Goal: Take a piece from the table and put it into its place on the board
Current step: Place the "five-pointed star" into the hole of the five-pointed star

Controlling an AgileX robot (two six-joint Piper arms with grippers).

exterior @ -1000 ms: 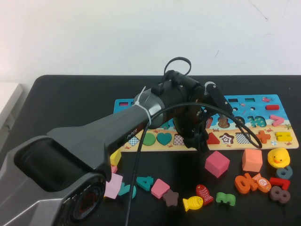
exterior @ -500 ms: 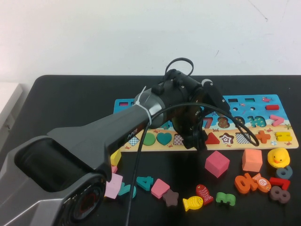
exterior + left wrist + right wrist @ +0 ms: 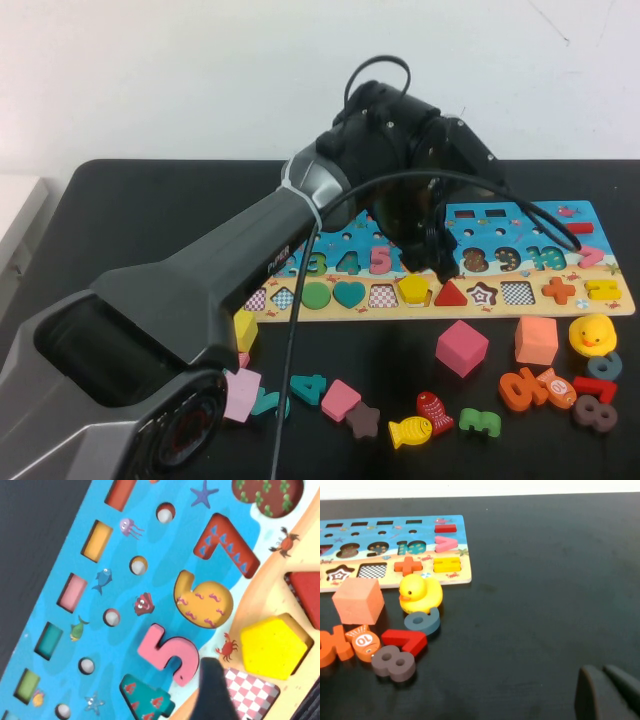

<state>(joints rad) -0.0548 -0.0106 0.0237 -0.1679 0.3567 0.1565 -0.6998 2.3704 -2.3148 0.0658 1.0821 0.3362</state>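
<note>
The yellow pentagon piece [image 3: 413, 289] lies askew over its slot on the tan lower strip of the board [image 3: 540, 228], between a checkered square slot and a red triangle. It also shows in the left wrist view [image 3: 275, 645], off-centre on its slot [image 3: 115, 615]. My left gripper [image 3: 440, 262] hovers above the board just behind the pentagon, open and empty [image 3: 260, 702]. My right gripper [image 3: 607, 692] is out of the high view; it rests low over bare black table, right of the board [image 3: 395, 530], fingers together.
Loose pieces lie in front of the board: a pink cube [image 3: 462, 347], an orange cube [image 3: 536, 339], a yellow duck [image 3: 591, 334], a yellow fish [image 3: 410, 431], a red fish [image 3: 435, 410], several numbers at the right, and a yellow cube [image 3: 245, 330] at the left.
My left gripper has risen and drawn back from the board's lower strip. The yellow pentagon, hidden under it before, now shows lying askew over its slot, let go.
</note>
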